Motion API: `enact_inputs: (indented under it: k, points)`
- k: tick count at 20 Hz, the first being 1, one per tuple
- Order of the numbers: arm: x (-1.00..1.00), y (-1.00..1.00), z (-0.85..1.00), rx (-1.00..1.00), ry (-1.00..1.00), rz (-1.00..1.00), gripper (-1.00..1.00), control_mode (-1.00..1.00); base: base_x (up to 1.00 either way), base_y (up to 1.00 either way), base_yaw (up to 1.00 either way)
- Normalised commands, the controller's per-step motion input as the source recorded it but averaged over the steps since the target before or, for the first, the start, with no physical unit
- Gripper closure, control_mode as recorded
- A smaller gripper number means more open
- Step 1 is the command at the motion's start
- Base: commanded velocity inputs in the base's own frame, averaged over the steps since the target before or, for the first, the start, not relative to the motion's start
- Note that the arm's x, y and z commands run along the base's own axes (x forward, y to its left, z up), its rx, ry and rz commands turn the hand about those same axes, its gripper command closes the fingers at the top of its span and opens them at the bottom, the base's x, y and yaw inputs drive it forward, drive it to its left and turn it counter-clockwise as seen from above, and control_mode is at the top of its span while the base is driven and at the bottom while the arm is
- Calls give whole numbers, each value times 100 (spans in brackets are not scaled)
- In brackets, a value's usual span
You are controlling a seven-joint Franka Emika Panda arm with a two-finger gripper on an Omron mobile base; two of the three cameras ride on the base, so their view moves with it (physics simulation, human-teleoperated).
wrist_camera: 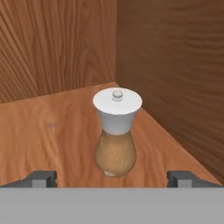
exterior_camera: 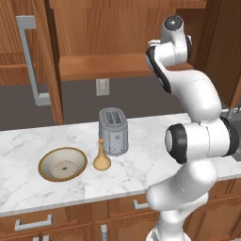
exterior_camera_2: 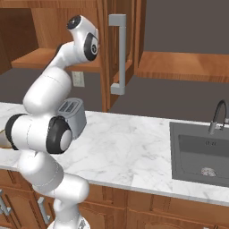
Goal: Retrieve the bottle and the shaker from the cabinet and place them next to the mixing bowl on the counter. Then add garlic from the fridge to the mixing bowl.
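Far left on the marble worktop (exterior_camera: 141, 164): mixing bowl (exterior_camera: 62, 164), empty as far as can be seen, no garlic inside. Just to its right, close beside but apart from the rim: tan bottle (exterior_camera: 101, 156), upright, so first item judged already delivered. Behind and right of the bottle: grey toaster (exterior_camera: 113, 131), no part of the job. Further right and above: white arm reaching up into the open cabinet (exterior_camera: 108, 66), hand hidden inside it from both base cameras. Seen from the hand itself: shaker (wrist_camera: 116, 131), white cap over rounded wooden body, upright on the cabinet shelf (wrist_camera: 52, 131), tucked near the back right corner where the two wooden walls meet. Tool (wrist_camera: 113, 178) spread fully wide, one dark tip at each side of the shaker, holding nothing, no contact yet. Far right, from the right-hand base camera: sink (exterior_camera_2: 201, 154) and faucet (exterior_camera_2: 217, 115), untouched by the task. Judged roughly a third done: bottle placed; shaker lined up but not gripped, lifted or carried down; fridge trip and garlic drop into the bowl not begun, fridge nowhere to be seen.
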Motion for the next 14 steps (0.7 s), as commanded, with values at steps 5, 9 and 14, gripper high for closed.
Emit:
enact_inputs:
  k: [5,9,14]
  points:
    - [46,-12,0,0,0,6,-100,-100,0,0,0]
    - [19,-12,0,0,0,2,-100,-100,0,0,0]
    - [0,-2,0,0,0,0,-100,-100,0,0,0]
